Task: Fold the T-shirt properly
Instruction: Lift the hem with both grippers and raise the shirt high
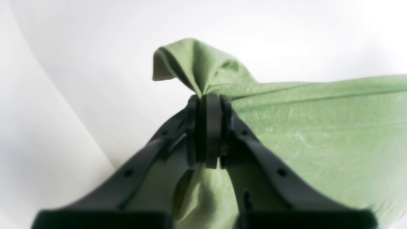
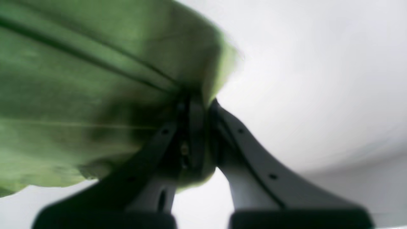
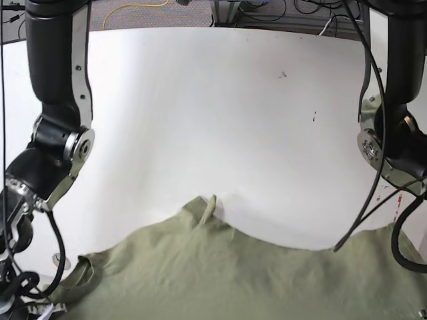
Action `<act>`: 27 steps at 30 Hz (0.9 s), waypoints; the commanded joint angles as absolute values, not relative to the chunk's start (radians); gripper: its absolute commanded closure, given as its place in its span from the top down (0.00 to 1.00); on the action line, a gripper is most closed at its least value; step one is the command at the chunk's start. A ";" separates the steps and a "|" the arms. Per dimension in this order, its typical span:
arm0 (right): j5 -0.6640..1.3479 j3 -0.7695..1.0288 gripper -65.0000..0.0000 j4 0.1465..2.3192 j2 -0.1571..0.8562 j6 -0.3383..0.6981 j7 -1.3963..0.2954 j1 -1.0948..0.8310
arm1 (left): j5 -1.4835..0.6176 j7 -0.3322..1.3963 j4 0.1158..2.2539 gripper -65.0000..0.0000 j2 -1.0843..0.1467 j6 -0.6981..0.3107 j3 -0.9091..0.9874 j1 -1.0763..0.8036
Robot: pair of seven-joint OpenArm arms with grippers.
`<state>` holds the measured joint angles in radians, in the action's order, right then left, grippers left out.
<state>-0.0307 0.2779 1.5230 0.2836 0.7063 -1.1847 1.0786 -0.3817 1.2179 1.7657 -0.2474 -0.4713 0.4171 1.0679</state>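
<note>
**White counter, green cloth, both arms clamped on**

White counter (image 3: 220, 120) fills the scene, smooth and matte with a few dark specks, cables trailing along its far edge.

Left gripper (image 1: 208, 98) first: its black fingers (image 1: 213, 127) are pressed tight together on a bunched pinch of the T-shirt (image 1: 318, 133), and a peak of fabric pokes up just past the tips. Over on the other arm, the right gripper (image 2: 197, 105) is clamped the same way, the cloth edge gathered between its fingers (image 2: 194, 133), though that view is blurred and dim. Two grips at two points of the T-shirt, most likely so the cloth can be carried as one sheet for a fold.

Outward from the fingers, the fabric runs taut into long straight creases, and a stitched hem line shows beside the left gripper. It's soft, matte olive cotton, finely wrinkled. From the base camera the T-shirt (image 3: 233, 273) spreads across the counter's near edge, a small folded flap standing up at its far border. Neither gripper shows in that view.
</note>
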 commanded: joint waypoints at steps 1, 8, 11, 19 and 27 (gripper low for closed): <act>-0.062 0.242 0.01 1.506 0.329 0.698 -1.182 1.188 | -0.358 1.191 1.774 0.00 -0.259 -0.463 0.392 1.127; -0.062 0.200 0.01 1.477 0.340 0.698 -1.182 1.251 | -0.357 1.191 1.773 0.00 -0.255 -0.463 0.378 1.150; -0.062 0.200 0.01 1.475 0.340 0.698 -1.182 1.259 | -0.358 1.191 1.762 0.00 -0.255 -0.458 0.369 1.152; -0.062 0.202 0.01 1.481 0.340 0.698 -1.196 1.256 | -0.358 1.187 1.733 0.00 -0.255 -0.456 0.371 1.155; -0.062 0.211 0.01 1.509 0.360 0.698 -1.257 1.213 | -0.363 1.188 1.736 0.00 -0.255 -0.461 0.371 1.115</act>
<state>-0.0395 0.2031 1.4784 0.3298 0.7071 -1.2434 1.2064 -0.3759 1.2175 1.7260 -0.2447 -0.4675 0.3683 1.1023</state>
